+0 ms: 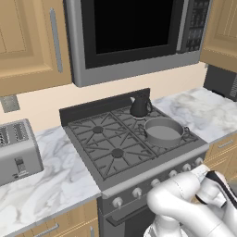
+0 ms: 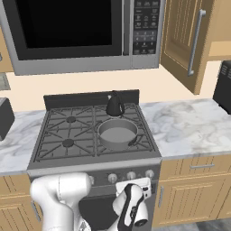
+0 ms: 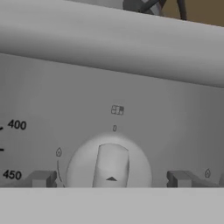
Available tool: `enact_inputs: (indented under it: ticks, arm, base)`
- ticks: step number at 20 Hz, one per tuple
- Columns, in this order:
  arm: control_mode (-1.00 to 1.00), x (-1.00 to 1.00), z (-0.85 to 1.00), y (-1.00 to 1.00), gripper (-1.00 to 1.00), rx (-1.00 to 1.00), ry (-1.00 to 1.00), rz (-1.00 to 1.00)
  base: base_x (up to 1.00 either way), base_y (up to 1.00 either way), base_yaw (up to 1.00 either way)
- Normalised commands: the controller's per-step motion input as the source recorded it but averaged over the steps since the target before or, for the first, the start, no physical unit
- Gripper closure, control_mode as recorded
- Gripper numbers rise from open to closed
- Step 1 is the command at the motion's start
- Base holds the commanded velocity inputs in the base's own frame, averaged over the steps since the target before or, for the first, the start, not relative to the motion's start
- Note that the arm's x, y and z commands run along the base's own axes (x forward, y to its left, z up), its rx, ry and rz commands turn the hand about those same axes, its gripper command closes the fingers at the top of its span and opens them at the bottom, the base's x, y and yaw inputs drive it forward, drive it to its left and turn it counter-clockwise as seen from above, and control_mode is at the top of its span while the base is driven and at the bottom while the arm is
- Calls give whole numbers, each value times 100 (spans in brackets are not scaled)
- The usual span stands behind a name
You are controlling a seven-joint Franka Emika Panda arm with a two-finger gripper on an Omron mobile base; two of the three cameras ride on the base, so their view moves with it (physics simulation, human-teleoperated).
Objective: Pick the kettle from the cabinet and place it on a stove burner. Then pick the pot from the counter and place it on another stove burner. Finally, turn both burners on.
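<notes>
Now I am holding my end effector [image 3: 109, 178] with its fingers spread wide apart, one on each side of a silver knob [image 3: 110, 164] on the front panel of the range [image 1: 92, 122], gripping nothing. The kettle [image 1: 140, 104] is sitting on the range's rear right burner, and the pot [image 1: 163, 132] is resting just in front of it on the front right burner, beside the marble tabletop [image 2: 189, 124].

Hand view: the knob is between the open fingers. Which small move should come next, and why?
Probably ease the gripper forward and close on the knob. The kettle and the pot already sit on burners, the knob is centred between the fingertips, and the jaws stand open on either side of it.
</notes>
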Motion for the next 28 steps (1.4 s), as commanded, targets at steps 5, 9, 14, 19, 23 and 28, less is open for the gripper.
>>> enact_inputs:
  ticks: [5,9,14,19,23,28]
  arm:
    - [-100,7,0,0,-100,0,0,0]
    - [-100,12,-2,0,100,0,0,0]
    - [-100,15,-1,0,100,0,0,0]
    - [-100,5,-1,0,100,-1,0,0]
    - [-100,0,0,1,100,-9,0,0]
    - [-100,0,0,0,100,-18,0,0]
  base:
    - [0,0,0]
    - [0,0,0]
    - [0,0,0]
    - [0,0,0]
    - [0,0,0]
    - [0,0,0]
